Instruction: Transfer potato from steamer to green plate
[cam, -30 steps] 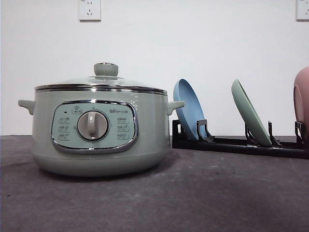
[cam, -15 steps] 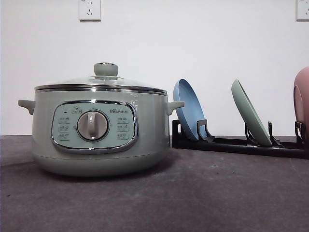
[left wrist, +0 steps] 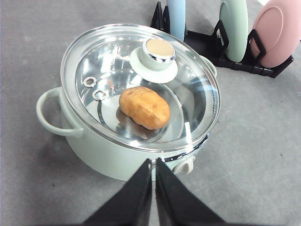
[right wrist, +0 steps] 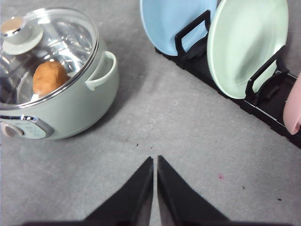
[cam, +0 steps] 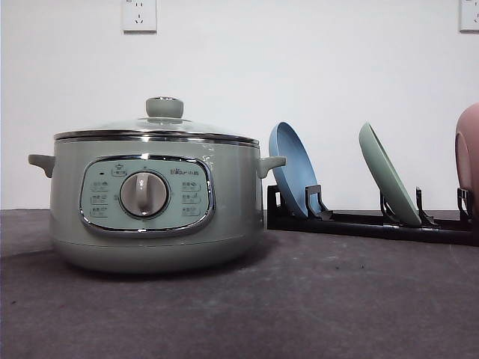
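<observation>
1. We are looking at the steamer [cam: 153, 198] first: it is sitting on the grey table [cam: 337, 299] with its glass lid [left wrist: 141, 84] on, so nothing is started yet.
2. The black rack [cam: 374, 223] is standing beside the steamer, holding the blue plate [cam: 290, 168], the green plate [cam: 388, 173] and the pink plate [cam: 468, 153] on edge, in that order going right.
3. The potato [left wrist: 144, 107] is lying inside the steamer under the lid, visible through the glass.
4. The left gripper [left wrist: 154, 165] is hovering over the steamer's near rim, fingers pressed together, empty.
5. The right gripper [right wrist: 154, 162] is hovering over bare table, fingers together too, empty.
6. Our read: we are in the pre-grasp step. Next move likely calls for 1 gripper opening and lifting the lid by its knob [left wrist: 159, 49], and the green plate needs pulling from the rack.
</observation>
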Controlling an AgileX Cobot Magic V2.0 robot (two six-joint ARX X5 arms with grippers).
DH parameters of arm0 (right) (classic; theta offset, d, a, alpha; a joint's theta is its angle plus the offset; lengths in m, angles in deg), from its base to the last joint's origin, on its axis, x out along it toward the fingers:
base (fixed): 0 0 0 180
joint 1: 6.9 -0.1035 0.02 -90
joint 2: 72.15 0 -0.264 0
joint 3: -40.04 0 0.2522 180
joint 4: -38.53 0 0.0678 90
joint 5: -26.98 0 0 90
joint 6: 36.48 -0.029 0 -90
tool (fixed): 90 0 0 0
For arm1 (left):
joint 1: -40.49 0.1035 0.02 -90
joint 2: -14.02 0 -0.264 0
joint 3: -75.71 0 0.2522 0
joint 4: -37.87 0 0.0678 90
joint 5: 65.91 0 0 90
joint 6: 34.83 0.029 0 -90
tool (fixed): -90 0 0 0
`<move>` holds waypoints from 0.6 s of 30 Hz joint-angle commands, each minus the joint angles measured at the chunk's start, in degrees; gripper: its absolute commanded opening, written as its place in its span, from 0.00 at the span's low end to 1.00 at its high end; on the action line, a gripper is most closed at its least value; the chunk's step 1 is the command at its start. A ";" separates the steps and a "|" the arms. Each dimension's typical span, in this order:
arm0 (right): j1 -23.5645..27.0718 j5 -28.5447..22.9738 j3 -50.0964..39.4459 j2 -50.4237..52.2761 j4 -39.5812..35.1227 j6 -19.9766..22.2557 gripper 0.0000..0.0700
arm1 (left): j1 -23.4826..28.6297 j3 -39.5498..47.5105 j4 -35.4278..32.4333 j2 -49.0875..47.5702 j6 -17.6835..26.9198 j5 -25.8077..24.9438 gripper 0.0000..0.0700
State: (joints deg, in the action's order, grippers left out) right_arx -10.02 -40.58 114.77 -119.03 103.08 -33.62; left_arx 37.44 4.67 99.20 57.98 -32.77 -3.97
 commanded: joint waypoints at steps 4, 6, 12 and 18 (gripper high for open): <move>-0.20 0.04 1.01 -0.22 -0.63 0.36 0.46 | -0.13 -1.40 -0.87 0.48 0.92 -0.26 0.59; -0.20 0.03 1.01 -0.24 -0.86 0.12 0.67 | -0.13 -1.40 -0.87 0.48 0.92 -0.26 0.75; -0.20 0.04 1.01 -0.24 -1.03 -0.08 0.72 | -0.13 -1.40 -0.84 0.48 0.90 -0.26 0.80; -0.20 0.04 1.01 -0.26 -1.26 -1.02 0.72 | -0.13 -1.40 -0.83 0.48 0.90 -0.26 0.80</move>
State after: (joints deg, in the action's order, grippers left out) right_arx -10.02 -40.60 114.77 -119.01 102.60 -33.91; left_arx 37.44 4.67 99.03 57.98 -32.57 -3.97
